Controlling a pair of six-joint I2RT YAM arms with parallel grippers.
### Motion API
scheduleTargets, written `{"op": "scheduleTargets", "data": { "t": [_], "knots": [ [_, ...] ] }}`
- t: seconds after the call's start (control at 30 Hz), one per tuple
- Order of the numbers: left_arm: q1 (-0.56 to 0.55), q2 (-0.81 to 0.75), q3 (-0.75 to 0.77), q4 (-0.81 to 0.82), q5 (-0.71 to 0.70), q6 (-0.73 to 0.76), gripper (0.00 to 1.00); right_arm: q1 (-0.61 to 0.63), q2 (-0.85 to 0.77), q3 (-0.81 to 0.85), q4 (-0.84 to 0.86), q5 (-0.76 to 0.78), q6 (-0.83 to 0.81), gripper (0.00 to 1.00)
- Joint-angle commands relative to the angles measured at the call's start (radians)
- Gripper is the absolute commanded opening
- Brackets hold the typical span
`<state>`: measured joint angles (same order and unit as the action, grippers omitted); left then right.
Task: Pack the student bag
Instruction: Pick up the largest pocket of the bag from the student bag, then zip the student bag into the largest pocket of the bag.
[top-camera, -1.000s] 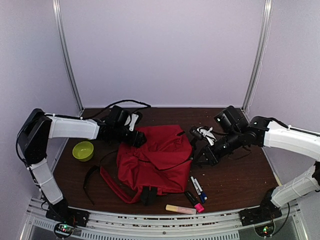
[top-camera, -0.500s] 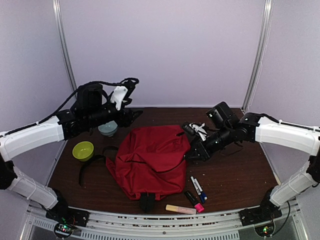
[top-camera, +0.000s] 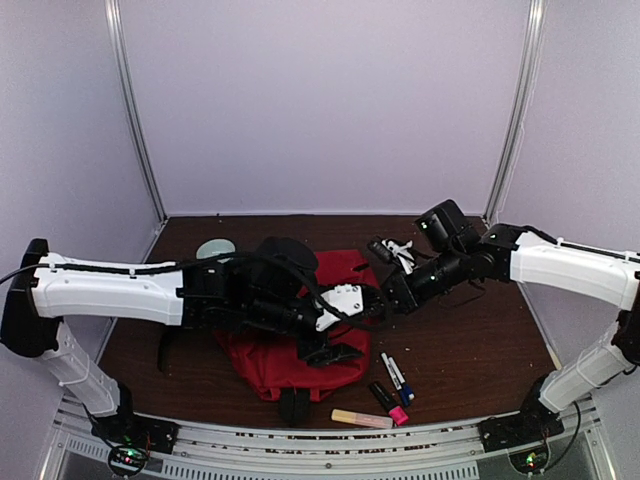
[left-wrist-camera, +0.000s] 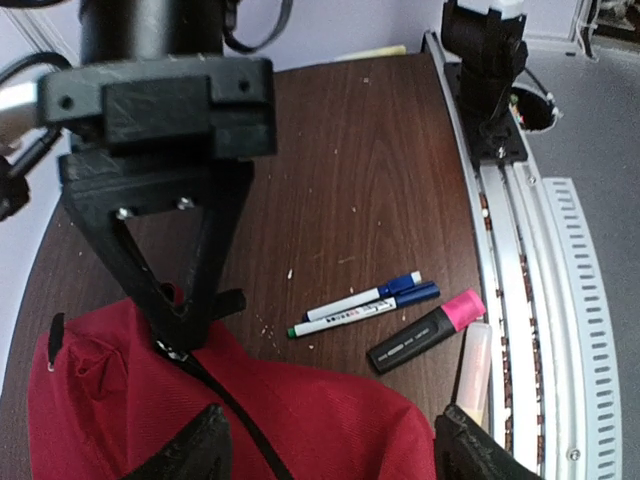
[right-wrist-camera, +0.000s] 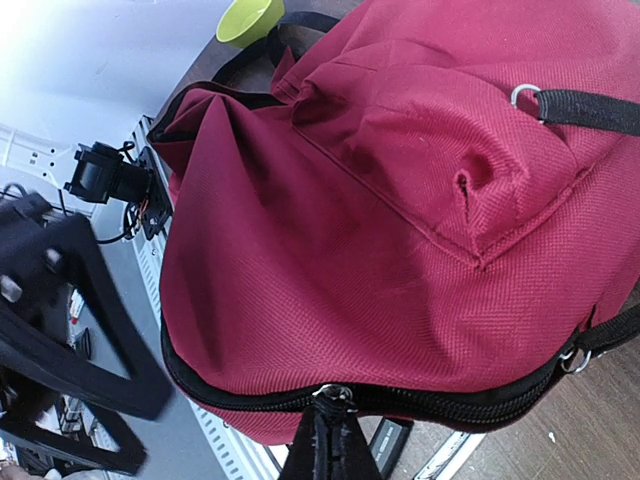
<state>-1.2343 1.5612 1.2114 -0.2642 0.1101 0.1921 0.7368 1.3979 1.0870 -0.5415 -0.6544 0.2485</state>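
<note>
Pinching the zipper pull (right-wrist-camera: 333, 393) of the student bag (right-wrist-camera: 380, 200) in the clenched right gripper (right-wrist-camera: 328, 420) and poising the spread left gripper (left-wrist-camera: 335, 440) above, likely for unzipping.

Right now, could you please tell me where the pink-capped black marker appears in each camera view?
Top external: the pink-capped black marker lies low, right of centre, beside the red student bag.
Left wrist: right of centre, just below the two pens.
Right wrist: not in view.
Shared landmark: the bag, in all three views.
</note>
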Motion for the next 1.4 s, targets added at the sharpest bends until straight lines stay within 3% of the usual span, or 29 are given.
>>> {"op": "scheduleTargets", "data": {
  "t": [0.0, 0.07, 0.13, 0.27, 0.47, 0.53, 0.8, 1.2, 1.37],
  "knots": [
    [-0.005, 0.053, 0.043, -0.114, -0.189, -0.015, 0.73, -0.011, 0.002, -0.007, 0.069, -0.005, 0.034, 0.00],
    [-0.005, 0.057, 0.035, -0.126, -0.316, -0.019, 0.71, -0.011, 0.000, -0.010, 0.067, -0.005, 0.033, 0.00],
    [-0.005, 0.058, 0.034, -0.136, -0.401, -0.012, 0.57, -0.011, 0.000, -0.012, 0.061, -0.004, 0.030, 0.00],
    [-0.005, 0.036, 0.016, -0.134, -0.419, 0.004, 0.01, -0.021, -0.006, -0.006, 0.025, 0.020, 0.008, 0.00],
    [-0.016, -0.054, -0.066, -0.146, -0.328, 0.038, 0.00, -0.132, -0.025, -0.006, -0.064, 0.185, -0.023, 0.00],
    [-0.025, -0.082, -0.080, -0.190, -0.307, 0.059, 0.00, -0.167, -0.022, 0.000, -0.113, 0.287, -0.044, 0.00],
    [-0.054, -0.219, -0.102, -0.360, -0.190, 0.109, 0.00, -0.286, 0.027, 0.002, -0.103, 0.440, -0.044, 0.00],
    [-0.054, -0.302, -0.181, -0.333, -0.185, 0.066, 0.00, -0.292, 0.151, 0.035, -0.047, 0.394, -0.031, 0.00],
    [-0.054, -0.247, -0.157, -0.271, -0.098, 0.052, 0.00, -0.290, 0.092, 0.011, 0.000, 0.176, -0.030, 0.03]
  ]
}}
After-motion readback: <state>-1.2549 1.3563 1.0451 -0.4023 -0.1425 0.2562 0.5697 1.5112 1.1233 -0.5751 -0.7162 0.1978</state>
